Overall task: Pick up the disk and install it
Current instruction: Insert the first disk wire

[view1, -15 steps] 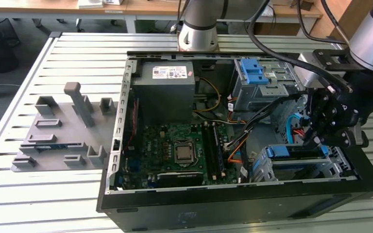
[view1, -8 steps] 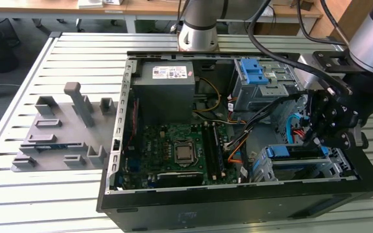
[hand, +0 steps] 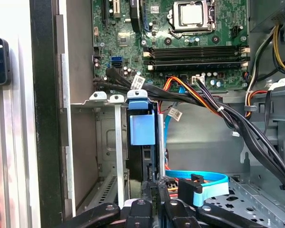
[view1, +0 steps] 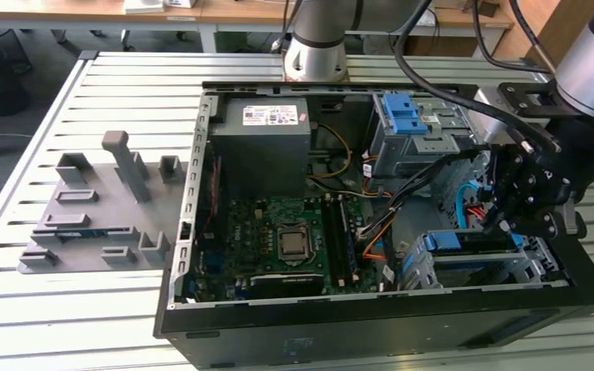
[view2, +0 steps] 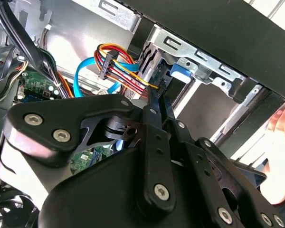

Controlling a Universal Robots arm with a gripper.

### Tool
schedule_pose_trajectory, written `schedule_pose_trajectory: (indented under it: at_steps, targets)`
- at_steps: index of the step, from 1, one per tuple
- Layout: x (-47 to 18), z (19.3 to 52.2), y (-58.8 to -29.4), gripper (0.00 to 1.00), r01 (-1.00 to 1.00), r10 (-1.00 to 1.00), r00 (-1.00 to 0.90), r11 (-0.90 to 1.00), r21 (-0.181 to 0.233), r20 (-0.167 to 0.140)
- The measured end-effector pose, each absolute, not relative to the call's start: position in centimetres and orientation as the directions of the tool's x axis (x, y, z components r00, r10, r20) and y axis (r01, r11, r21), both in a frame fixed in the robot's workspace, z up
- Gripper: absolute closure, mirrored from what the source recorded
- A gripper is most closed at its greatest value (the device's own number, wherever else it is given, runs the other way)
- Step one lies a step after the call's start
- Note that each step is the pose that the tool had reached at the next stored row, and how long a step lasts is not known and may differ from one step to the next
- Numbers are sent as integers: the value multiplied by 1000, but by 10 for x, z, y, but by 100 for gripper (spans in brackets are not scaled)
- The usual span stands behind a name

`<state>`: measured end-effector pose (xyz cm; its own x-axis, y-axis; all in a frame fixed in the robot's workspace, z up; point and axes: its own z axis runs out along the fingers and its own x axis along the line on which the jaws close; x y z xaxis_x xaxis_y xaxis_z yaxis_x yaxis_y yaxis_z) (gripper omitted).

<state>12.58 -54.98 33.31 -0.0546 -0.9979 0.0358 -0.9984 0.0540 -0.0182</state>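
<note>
The open computer case [view1: 380,309] lay on its side on the slatted desk [view1: 121,77], bays facing up so a drive could drop in from above. The disk [hand: 142,128], in its blue carrier, stood on edge in the lower drive cage [hand: 104,142], seemingly seated. The gripper [view1: 506,224] hovered just above it, fingers drawn close together; whether they pinched anything, I couldn't tell.

Power-supply sticker [view1: 272,115]: print there — none of it legible
Cable tags [hand: 138,81]: small marks — unreadable
Motherboard [hand: 190,42]: no lettering can be made out
</note>
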Motion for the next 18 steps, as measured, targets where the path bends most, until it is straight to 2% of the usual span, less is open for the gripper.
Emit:
schedule_pose_trajectory:
  at_steps: [18]
  targets:
    - [126,327,-550,83,-998,-998,-55,54,-18,36]
